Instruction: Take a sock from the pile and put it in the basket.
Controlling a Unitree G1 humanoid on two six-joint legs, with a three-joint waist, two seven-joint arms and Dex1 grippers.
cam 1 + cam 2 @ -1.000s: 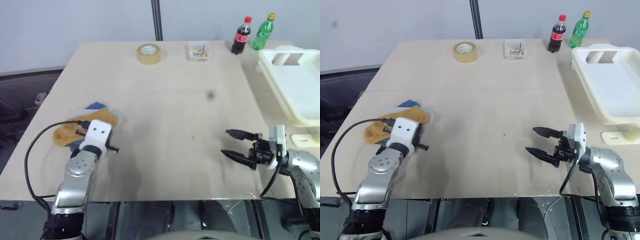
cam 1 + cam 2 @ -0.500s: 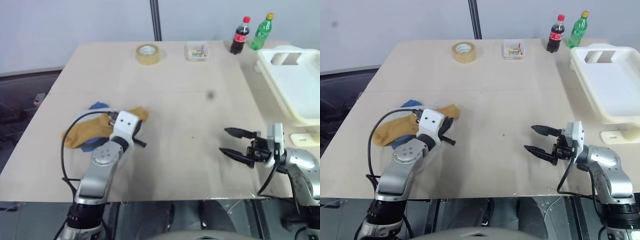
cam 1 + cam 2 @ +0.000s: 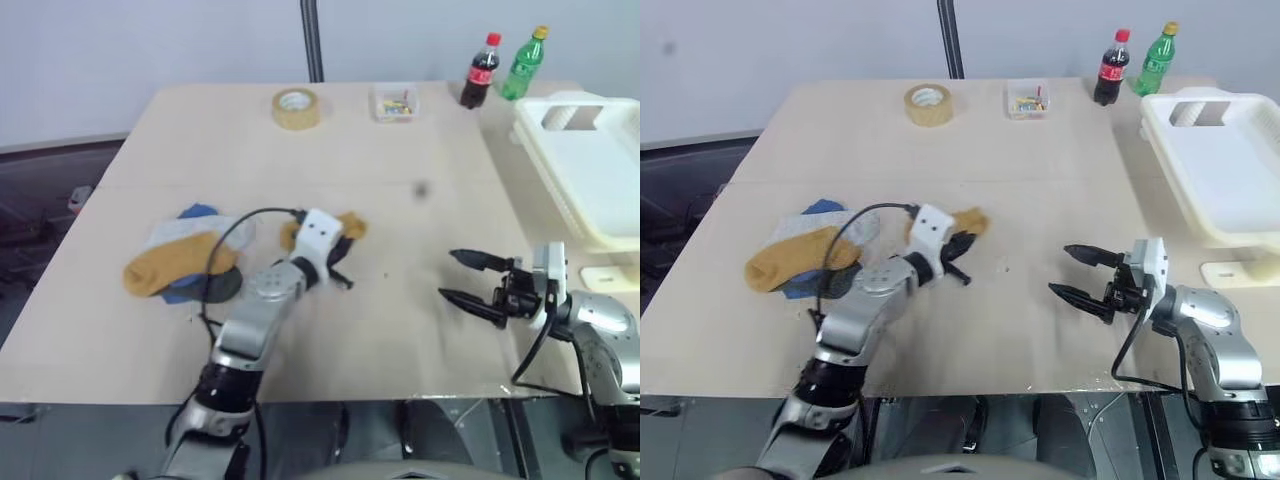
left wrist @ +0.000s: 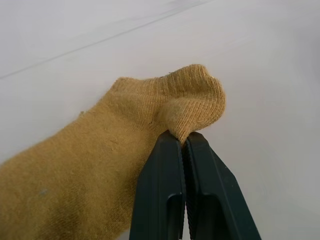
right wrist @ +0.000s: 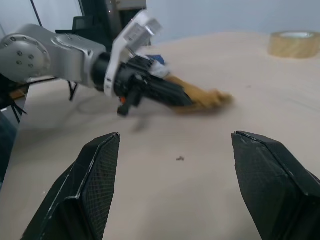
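One mustard-yellow sock is pinched by its rim between the clenched left fingers, trailing back from the tips low over the pale tabletop; the left gripper sits near the middle of the tabletop, its cable looping behind it; behind that arm lies the pile, another mustard sock over blue and light grey ones with a dark sock at its near edge, well apart from the held sock; the right gripper hovers level off to the side of the left one, its black fingers spread wide and empty, pointing across toward the sock; beyond the right fingers, at the far side edge, stands the cream-white basket, ribbed wall and handle hole showing, well apart from both grippers; a roll of tape, a small clear box, a cola bottle and a green bottle line the far edge.
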